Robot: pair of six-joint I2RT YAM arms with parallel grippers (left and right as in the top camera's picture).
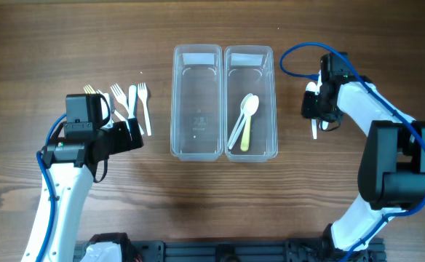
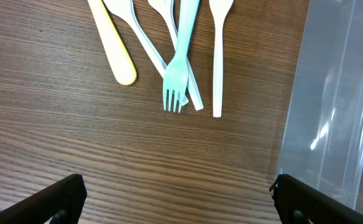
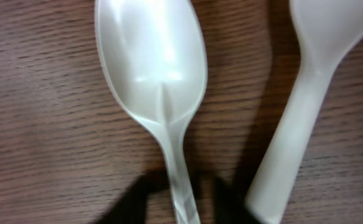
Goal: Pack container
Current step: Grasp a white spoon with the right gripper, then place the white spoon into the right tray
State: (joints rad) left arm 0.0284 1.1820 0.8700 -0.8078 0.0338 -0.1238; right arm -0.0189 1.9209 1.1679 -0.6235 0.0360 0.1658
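Note:
Two clear plastic containers stand side by side; the left container [image 1: 196, 102] is empty and the right container [image 1: 251, 102] holds three spoons [image 1: 245, 120]. Several plastic forks [image 1: 129, 102] lie left of them, also in the left wrist view [image 2: 176, 81]. My left gripper [image 2: 178, 199] is open and empty just below the forks. My right gripper [image 3: 183, 202] is down at the table right of the containers, its blurred fingers closing on the handle of a translucent white spoon [image 3: 153, 68]. A second white spoon [image 3: 299, 112] lies beside it.
The left container's wall [image 2: 330, 99] is close to my left gripper's right finger. A yellow handle [image 2: 116, 53] lies among the forks. My right arm [image 1: 387, 138] reaches in from the right edge of the wooden table.

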